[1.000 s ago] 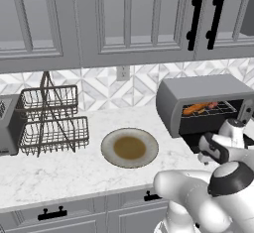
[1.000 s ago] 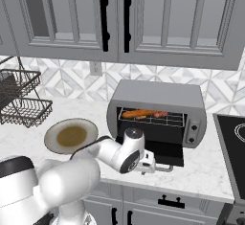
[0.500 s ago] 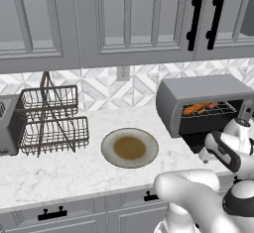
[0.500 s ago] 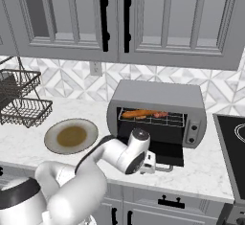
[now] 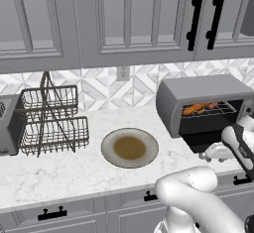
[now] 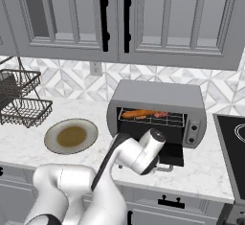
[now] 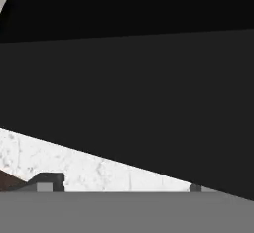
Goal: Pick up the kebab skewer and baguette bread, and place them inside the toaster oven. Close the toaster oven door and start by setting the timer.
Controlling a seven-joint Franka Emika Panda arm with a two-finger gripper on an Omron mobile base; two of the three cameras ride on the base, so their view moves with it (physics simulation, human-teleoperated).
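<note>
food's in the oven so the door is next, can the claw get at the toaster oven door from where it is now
Probably yes. The toaster oven door hangs folded down in front of the toaster oven, and the open claw is right at its front edge with nothing between them; in the hand view the dark panel looms close.

The white arm bends forward from the base, elbow low, forearm reaching up and ahead with the wrist turned downward. The gripper (image 7: 124, 187) sits low at the wrist's end, its two dark fingertips (image 7: 47, 181) spread wide apart, nothing between them
</note>
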